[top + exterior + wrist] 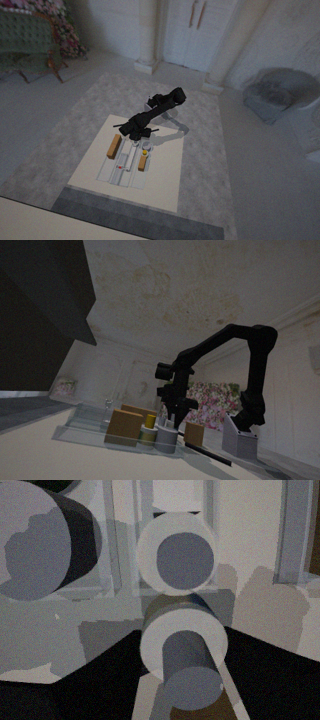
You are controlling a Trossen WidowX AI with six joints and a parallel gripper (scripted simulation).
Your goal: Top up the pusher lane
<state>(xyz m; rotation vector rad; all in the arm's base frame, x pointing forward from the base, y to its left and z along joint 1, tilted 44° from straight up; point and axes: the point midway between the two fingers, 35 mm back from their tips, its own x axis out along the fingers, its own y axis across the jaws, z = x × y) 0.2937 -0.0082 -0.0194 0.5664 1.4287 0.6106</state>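
The lane jar [135, 142] [185, 560], with a white shoulder and round grey cap, stands at the front end of the clear pusher lane; its cap [162, 421] shows beside the held jar. A white strip lies behind it. My gripper [180, 635] is shut on a jar with a white shoulder and grey cap [193, 688] [172, 417]. The held jar is upright, just in front of the lane jar, and overlaps it slightly in the wrist view. Its base and the low front stop are hidden, so contact and exact height cannot be told.
A wide grey cylinder [146, 146] [166, 440] [35, 545] and a yellow-capped jar [144, 152] [147, 436] stand in a neighbouring lane with an orange block [141, 164] [124, 428]. Another orange block [113, 147] [139, 409] stands across the lane. A black bar [209, 454] lies in front.
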